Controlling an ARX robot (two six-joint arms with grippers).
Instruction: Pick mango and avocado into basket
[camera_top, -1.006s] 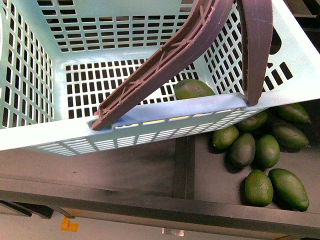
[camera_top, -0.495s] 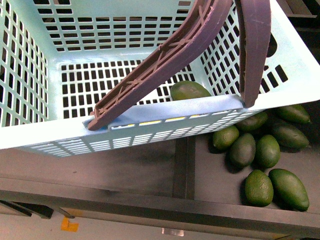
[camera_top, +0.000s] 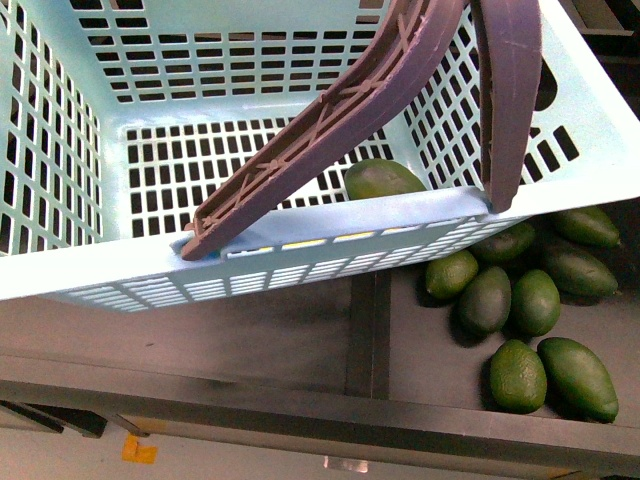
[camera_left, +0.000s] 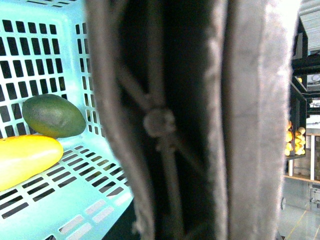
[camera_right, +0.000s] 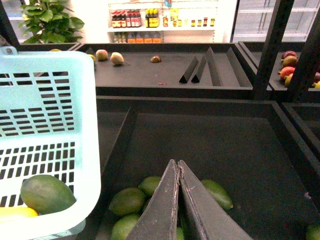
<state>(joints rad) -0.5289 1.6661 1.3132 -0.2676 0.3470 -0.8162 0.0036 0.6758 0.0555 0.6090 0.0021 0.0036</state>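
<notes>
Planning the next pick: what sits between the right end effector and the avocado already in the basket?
In the right wrist view, the basket wall separates the end effector from the avocado.

Glossy slotted plastic basket (camera_top: 90, 270); matt avocado (camera_left: 53, 116); smooth shiny mango (camera_left: 25, 157).

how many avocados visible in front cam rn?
9: one in the basket by its near wall; eight in the bin to its right. More may hide under the basket.
</notes>
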